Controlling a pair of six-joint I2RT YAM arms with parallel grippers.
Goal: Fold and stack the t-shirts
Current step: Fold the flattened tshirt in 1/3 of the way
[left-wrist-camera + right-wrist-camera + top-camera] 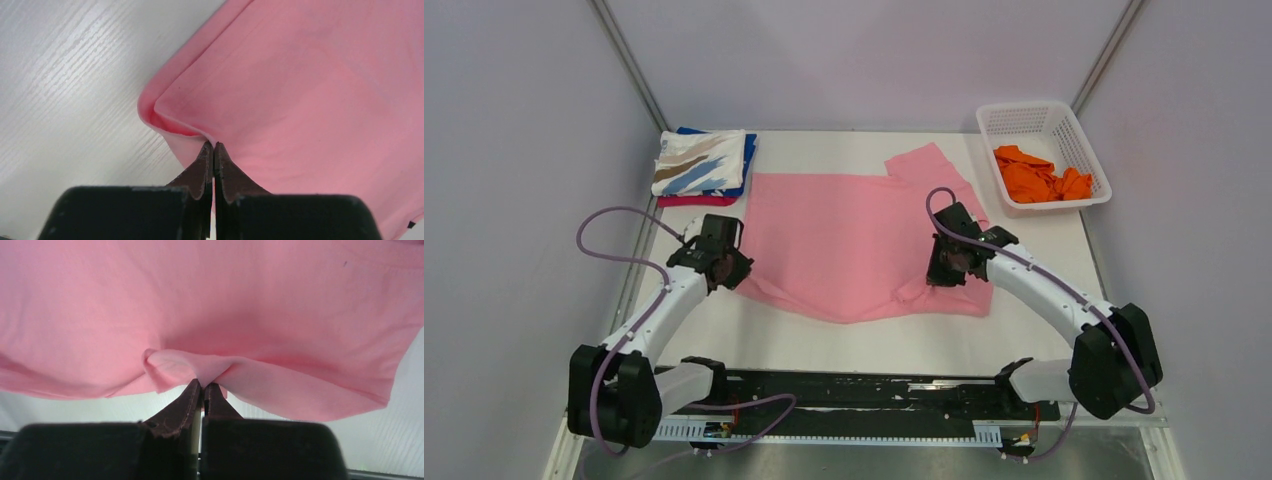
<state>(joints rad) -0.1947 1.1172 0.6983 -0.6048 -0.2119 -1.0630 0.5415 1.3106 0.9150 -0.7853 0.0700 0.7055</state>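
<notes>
At centre, pink t-shirt (854,235): spread on surface (844,345); near edge pinched at 2 pts, prob. for folding away.
L end effector (213,146): clenched on near-L corner.
R end effector (202,385): clenched on near hem, R side.
Folded stack (704,165): far L, just beside shirt.
Basket (1024,118): far R, orange t-shirt (1039,178) held inside; fold path judged unobstructed.

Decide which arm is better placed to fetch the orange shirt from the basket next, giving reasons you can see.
Right, probably. The basket with the orange shirt sits at the far right, nearest the right gripper; the left gripper is across the pink shirt. Both grip it now.
</notes>
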